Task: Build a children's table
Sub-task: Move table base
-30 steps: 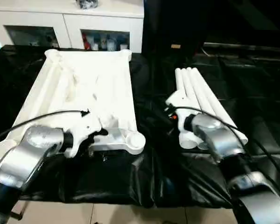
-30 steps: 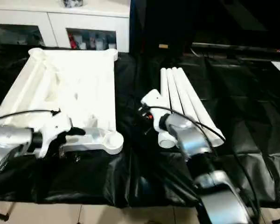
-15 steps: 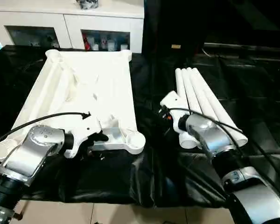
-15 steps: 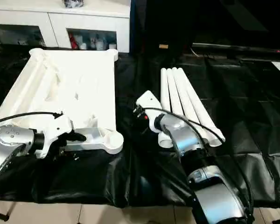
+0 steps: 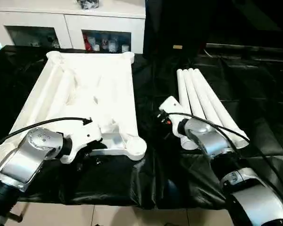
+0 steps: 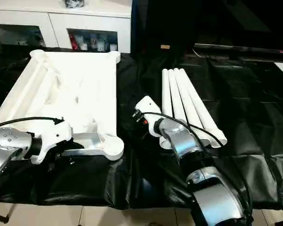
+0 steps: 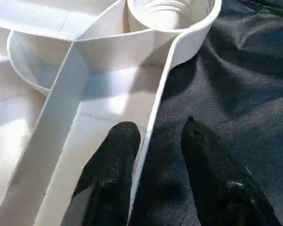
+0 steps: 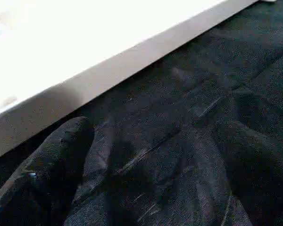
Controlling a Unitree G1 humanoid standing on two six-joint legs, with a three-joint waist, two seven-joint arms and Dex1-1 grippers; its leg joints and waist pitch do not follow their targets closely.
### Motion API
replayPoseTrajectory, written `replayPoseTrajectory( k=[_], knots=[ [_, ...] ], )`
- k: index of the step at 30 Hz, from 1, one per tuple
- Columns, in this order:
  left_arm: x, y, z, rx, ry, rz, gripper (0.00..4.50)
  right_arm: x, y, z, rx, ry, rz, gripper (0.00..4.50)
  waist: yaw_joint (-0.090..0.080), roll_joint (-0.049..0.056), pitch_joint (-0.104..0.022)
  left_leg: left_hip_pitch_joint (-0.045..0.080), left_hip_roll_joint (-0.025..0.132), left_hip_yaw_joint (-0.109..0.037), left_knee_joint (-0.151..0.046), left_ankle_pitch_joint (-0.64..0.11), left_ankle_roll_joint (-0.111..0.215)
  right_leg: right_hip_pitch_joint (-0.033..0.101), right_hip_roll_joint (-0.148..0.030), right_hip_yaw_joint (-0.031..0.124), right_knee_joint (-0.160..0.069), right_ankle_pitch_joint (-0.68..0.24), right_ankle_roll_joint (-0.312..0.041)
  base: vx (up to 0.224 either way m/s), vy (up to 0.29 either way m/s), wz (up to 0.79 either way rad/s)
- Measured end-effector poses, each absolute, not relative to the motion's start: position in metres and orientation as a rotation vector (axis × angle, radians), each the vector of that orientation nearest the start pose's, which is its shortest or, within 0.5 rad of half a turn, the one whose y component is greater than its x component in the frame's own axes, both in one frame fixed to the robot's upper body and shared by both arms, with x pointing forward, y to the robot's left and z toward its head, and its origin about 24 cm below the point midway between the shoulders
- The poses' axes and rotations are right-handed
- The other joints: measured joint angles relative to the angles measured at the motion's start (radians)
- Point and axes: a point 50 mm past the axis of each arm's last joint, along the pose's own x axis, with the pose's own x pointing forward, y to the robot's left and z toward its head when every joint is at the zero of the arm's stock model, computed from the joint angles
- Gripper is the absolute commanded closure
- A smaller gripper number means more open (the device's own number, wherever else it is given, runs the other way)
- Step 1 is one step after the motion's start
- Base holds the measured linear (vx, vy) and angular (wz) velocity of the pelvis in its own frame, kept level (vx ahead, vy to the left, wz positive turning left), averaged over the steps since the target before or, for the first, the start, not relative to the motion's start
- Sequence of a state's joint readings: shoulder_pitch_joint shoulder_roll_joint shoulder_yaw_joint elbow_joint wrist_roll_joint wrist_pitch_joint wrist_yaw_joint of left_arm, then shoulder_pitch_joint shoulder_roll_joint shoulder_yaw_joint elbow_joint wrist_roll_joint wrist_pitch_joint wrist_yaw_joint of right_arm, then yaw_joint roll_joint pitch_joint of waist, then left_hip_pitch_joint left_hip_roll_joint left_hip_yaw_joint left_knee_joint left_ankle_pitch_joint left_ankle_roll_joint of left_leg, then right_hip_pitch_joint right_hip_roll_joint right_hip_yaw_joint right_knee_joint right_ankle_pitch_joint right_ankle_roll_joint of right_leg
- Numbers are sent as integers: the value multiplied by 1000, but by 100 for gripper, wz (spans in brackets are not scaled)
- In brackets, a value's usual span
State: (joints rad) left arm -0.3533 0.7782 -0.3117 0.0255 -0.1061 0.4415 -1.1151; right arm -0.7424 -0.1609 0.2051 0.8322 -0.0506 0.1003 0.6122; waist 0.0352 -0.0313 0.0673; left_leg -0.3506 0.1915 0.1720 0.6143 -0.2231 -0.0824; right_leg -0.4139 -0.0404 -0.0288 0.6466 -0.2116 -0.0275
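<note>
I see left pincer half open astride table panel's near rim, gripping nothing | right pincer wide open, empty | risk: snagging black cloth drags the panel

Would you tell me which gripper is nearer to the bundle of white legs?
Right. The right gripper sits just beside the legs; the left gripper straddles the tabletop's near edge wall.

forearms: silver | wrists: white | cables: black | fingers: black
</note>
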Motion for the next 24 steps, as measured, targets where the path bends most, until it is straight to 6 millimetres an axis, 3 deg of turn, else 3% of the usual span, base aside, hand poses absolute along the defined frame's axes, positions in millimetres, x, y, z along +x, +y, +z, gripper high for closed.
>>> replayPoseTrajectory(
  k=[8, 18, 24],
  knots=[
    [266, 194, 86, 558, 628, -1170, 350, 357, -88, 52, -316, 316, 826, 0, 2, 0, 0, 0, 0, 0, 0, 0, 1, 0, 0, -1, 0, 0, -1, 0, 0, 0],
    [257, 181, 76, 632, 626, -1204, 433, 354, -85, 44, -358, 344, 842, 0, -1, 0, 0, 0, 0, -1, 0, 0, 0, 2, 0, -1, 0, 0, -1, 0, 0, 0],
    [255, 177, 75, 650, 608, -1202, 446, 353, -87, 39, -357, 359, 841, 0, -3, -1, -1, 0, 0, -1, 0, 0, 0, 3, 0, -1, 1, 0, -1, 0, 0, 0]
  ],
)
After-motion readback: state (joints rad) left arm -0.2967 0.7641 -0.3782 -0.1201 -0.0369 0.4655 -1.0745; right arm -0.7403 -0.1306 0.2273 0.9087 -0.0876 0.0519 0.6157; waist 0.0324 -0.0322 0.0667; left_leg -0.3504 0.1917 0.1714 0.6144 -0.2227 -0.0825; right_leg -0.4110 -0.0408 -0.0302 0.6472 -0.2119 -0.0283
